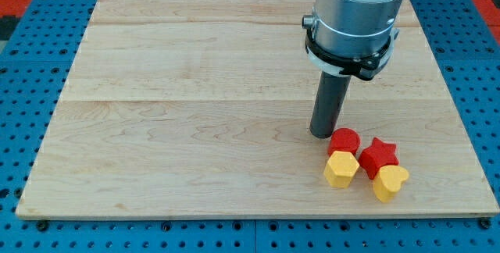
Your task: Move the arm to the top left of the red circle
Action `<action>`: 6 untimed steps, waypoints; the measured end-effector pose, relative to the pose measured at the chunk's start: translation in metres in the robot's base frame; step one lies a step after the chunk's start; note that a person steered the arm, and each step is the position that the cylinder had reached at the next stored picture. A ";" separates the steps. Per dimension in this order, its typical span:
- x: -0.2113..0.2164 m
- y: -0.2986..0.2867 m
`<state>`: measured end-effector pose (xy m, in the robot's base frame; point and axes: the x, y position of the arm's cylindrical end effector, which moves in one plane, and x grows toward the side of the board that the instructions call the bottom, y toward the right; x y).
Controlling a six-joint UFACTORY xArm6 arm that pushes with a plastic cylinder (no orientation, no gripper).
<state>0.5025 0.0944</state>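
The red circle (344, 140) lies on the wooden board (195, 128) near the view's bottom right. My tip (322, 133) rests on the board just to the upper left of the red circle, touching or nearly touching its edge. A yellow hexagon-like block (341, 169) sits right below the red circle. A red star (379, 156) lies to the circle's right, and a yellow heart (389, 183) sits below the star. The four blocks are packed close together.
The arm's wide grey housing (355, 11) hangs over the board's upper right. A blue pegboard surface (23, 89) surrounds the board on all sides.
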 end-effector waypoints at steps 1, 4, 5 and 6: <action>0.000 0.000; 0.001 -0.001; -0.006 -0.001; -0.034 0.000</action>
